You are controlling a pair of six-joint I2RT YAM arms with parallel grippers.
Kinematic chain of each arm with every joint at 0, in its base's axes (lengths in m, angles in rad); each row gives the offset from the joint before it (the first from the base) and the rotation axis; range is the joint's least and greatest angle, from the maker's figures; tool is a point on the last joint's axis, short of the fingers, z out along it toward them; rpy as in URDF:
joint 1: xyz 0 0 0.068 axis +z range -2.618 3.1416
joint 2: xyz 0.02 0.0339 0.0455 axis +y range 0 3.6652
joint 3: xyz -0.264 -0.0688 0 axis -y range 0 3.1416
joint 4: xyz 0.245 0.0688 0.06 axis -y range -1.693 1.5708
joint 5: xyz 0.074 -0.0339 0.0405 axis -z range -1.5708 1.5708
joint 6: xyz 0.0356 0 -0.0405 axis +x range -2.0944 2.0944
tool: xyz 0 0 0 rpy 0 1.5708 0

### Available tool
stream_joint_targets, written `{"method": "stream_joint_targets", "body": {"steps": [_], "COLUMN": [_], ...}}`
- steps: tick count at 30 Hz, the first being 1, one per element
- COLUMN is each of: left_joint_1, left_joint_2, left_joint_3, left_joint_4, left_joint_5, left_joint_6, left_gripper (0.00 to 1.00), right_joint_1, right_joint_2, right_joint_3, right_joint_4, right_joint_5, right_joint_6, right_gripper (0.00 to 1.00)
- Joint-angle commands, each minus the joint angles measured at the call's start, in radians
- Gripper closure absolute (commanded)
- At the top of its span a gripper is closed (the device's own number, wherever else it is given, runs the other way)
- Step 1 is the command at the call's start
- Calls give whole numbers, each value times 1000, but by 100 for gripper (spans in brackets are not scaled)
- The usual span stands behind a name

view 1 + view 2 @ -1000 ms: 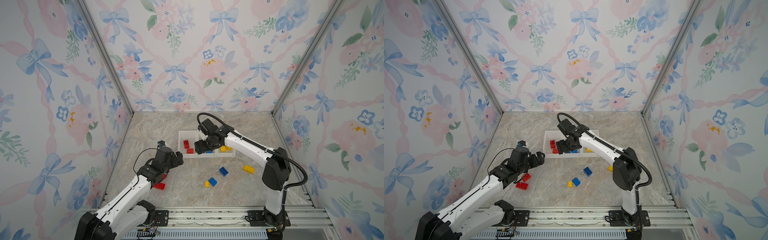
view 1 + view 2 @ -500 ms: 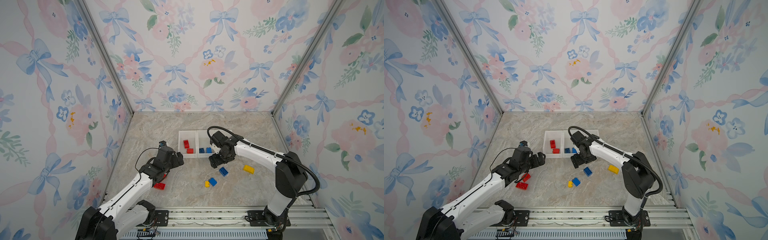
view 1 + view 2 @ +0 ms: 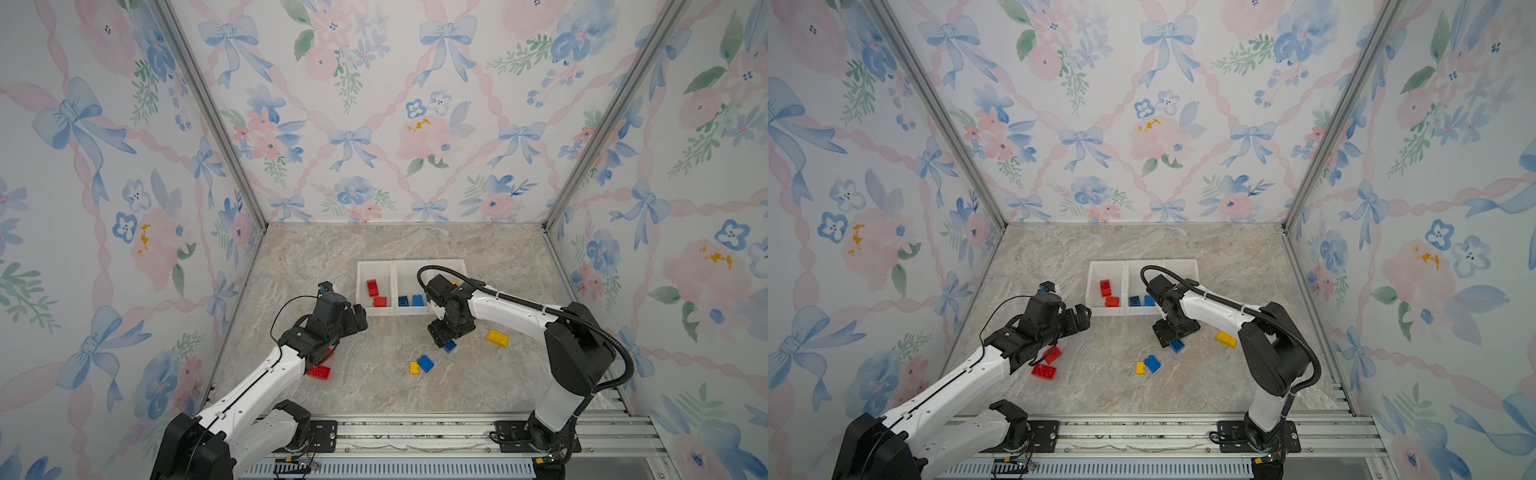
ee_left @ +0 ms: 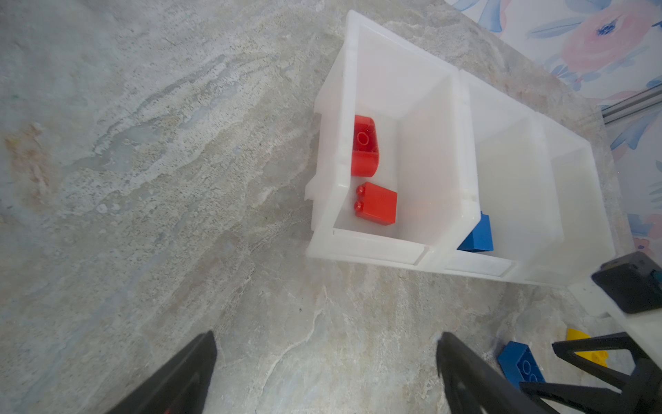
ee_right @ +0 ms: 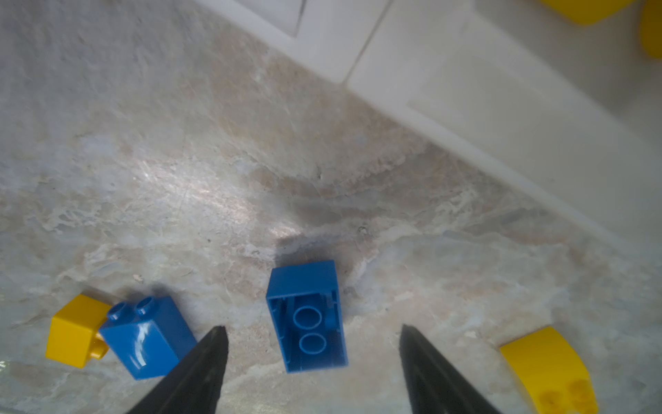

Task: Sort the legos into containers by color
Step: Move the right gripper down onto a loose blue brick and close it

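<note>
The open right end effector straddled an upturned blue plastic brick on the marbled desk; the left end effector gaped empty.

Glossy plastic blue brick; matt veined stone-look tabletop.

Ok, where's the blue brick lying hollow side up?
On the table just in front of the containers, right of centre in both top views, the blue brick lies between the open right tool's fingers.

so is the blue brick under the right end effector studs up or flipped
Flipped: the blue brick shows its hollow underside and two round tubes facing up.
</note>
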Motion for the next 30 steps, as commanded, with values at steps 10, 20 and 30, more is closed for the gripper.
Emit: {"method": "stream_joint_targets", "body": {"steps": [10, 20, 30], "left_joint_1": [5, 5, 5], "left_joint_2": [3, -1, -6], "left_joint_3": [15, 12, 5], "left_joint_4": [-4, -4, -4], "left_joint_5": [1, -1, -3], "left_joint_6": [17, 17, 17], "left_gripper": [2, 2, 2], "right_joint_1": [10, 29, 31], "right_joint_2": [35, 60, 43], "right_joint_3": [-39, -37, -33], "right_joint_4": [43, 48, 42], "right_joint_5": [40, 55, 54], "right_joint_6": [-3, 10, 27], "right_gripper": [36, 52, 69]}}
